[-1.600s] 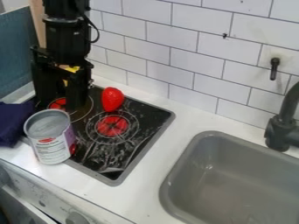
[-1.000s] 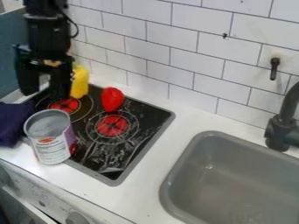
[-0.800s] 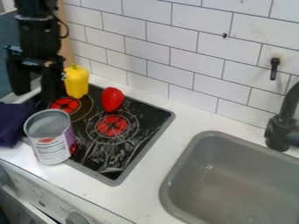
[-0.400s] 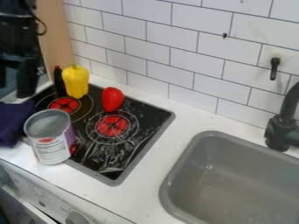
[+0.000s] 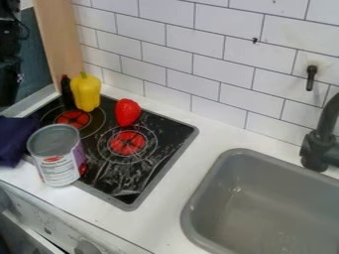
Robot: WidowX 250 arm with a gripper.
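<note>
We cannot determine the grip state of the end effector point(image 5: 8, 88) left of the cooktop point(image 5: 159, 149). Near its rear-left corner, the yellow bell pepper point(image 5: 86, 93) stands upright, presumably base-supported.

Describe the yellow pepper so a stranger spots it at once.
Find the black cooktop left of the grey sink. At its far end, near the white wall tiles, stands the yellow pepper. Its yellow body separates it from the slim dark bottle and the red toy flanking it.

Upper left holds one yellow bell pepper point(image 5: 86, 93), one red strawberry point(image 5: 128, 112), one dark bottle point(image 5: 67, 92); left, one can point(image 5: 58, 161), two burner rings point(image 5: 127, 143).
</note>
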